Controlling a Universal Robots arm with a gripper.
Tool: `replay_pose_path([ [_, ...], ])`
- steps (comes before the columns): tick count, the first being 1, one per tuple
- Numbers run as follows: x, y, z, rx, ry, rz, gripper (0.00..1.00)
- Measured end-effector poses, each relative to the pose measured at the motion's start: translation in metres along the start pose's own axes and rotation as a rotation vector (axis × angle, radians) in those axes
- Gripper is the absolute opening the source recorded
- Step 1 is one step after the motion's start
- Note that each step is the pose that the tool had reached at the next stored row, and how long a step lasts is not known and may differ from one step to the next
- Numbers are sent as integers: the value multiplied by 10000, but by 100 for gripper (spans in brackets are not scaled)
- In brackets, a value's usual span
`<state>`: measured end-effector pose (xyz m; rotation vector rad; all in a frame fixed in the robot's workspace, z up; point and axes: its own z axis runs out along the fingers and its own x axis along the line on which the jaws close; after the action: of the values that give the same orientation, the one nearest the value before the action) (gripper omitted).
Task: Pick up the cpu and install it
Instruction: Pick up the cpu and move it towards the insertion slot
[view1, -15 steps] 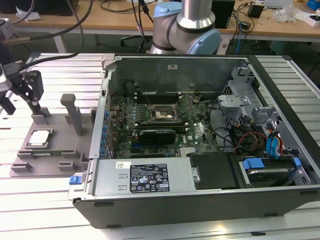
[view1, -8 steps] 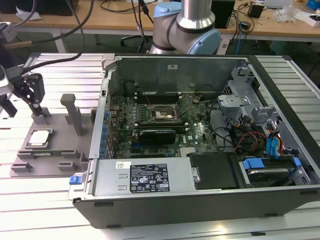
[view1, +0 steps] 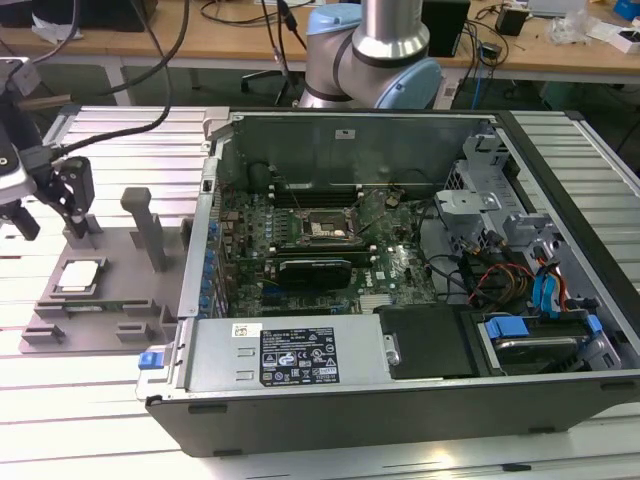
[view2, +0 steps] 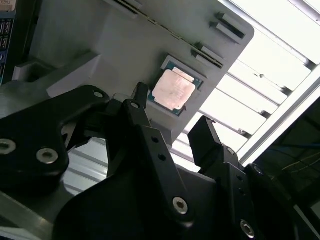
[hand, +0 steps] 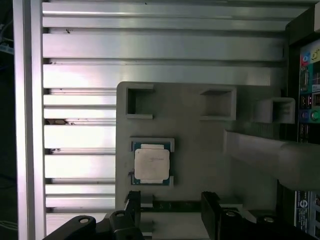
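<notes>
The cpu (view1: 78, 277) is a small square chip with a silvery top, lying flat in a recess of the grey fixture tray (view1: 120, 300) at the exterior view's left. My gripper (view1: 48, 208) hangs above the tray's far left end, a little away from the chip, open and holding nothing. In both wrist views the cpu (view2: 173, 90) (hand: 151, 164) lies beyond my black fingertips (view2: 140, 96) (hand: 210, 201), apart from them. The gripper (view2: 170, 116) (hand: 171, 201) has a wide gap between its fingers. The motherboard's black socket frame (view1: 325, 228) sits inside the open computer case (view1: 400, 400).
A tall grey post (view1: 145, 225) and a smaller block rise from the tray next to the chip. The case's metal side wall (view1: 200, 240) stands right of the tray. Ribbed aluminium table slats (hand: 150, 45) surround the tray. The arm's base (view1: 375, 50) stands behind the case.
</notes>
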<state>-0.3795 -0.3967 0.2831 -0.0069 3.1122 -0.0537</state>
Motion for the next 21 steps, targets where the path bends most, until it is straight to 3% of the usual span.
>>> replay_pose_path([
  [5,84,3,52,0,0,-17,60],
  [11,87,5,104,0,-1,-18,60],
  [17,92,14,231,0,-1,-24,60],
  [21,113,49,350,-4,-4,-134,60],
])
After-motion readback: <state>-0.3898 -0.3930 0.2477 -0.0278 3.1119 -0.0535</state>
